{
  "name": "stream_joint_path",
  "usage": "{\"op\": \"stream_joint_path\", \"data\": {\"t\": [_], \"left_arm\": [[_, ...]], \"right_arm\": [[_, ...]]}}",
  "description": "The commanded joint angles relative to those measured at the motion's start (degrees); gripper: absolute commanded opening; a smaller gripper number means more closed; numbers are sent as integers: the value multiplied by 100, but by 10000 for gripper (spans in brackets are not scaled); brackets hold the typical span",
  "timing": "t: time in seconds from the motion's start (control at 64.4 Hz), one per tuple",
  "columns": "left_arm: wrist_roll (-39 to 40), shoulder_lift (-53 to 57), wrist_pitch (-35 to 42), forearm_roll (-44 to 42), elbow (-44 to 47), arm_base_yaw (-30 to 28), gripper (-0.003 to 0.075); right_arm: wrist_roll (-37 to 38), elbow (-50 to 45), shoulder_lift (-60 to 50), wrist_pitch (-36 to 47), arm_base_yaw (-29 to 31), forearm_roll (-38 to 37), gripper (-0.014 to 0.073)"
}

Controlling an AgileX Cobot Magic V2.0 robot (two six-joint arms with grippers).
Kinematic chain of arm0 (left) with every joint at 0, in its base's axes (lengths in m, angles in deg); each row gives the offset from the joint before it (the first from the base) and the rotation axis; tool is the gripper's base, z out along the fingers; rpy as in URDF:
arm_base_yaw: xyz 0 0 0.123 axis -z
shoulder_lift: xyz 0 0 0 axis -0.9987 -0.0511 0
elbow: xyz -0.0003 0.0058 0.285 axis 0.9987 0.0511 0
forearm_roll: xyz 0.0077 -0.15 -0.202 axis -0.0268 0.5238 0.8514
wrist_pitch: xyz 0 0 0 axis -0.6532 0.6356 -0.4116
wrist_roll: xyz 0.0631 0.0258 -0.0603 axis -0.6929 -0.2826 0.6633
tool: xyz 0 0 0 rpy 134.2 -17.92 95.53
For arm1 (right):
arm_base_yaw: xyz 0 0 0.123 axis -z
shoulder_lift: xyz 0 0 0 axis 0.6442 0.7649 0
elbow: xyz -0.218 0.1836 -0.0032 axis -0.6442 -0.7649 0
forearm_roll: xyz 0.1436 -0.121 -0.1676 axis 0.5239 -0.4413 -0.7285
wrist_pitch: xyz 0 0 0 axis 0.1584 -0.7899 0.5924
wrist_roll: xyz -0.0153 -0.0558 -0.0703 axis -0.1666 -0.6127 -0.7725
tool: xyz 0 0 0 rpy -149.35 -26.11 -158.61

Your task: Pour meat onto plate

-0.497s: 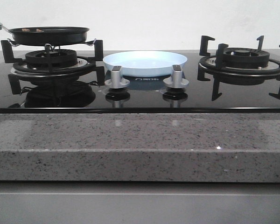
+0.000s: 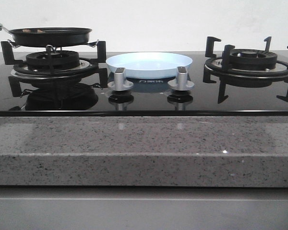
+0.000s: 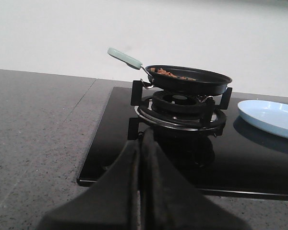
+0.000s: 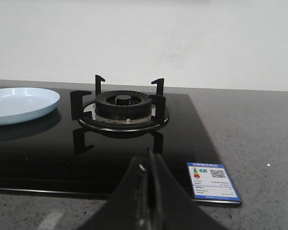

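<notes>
Both sets of fingers are pressed together and hold nothing: our left fingers [image 3: 141, 143] and our right fingers [image 4: 149, 165] each show only a thin dark line between them. They hang low over the grey surface [image 2: 144, 143], at the near edge of the black stove top.

Next come two silver knobs [image 2: 120, 79], and just behind them sits the plate [image 2: 149, 63], pale blue and bare. No meat is on it yet.

On our left, a bit farther back, the pan [image 3: 188, 79] rests on its burner [image 3: 180, 103]. The meat [image 3: 169, 73] lies inside it, small brown bits. The pan's green handle [image 3: 125, 58] sticks out to the side, away from the plate.

Nothing has changed since half a second ago. We think the job has not started. Our left fingers must open and reach the handle first.
</notes>
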Motion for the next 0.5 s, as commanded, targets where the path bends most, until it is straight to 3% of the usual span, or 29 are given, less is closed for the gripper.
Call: {"op": "stream_joint_path", "data": {"t": [0.0,0.481], "left_arm": [[50,94,494,19,31,-8,-20],[50,94,798,19,-12,-8,-20]], "right_arm": [[-2,31,-95,488,9,-52,-120],[-2,38,-95,707,9,-52,-120]]}}
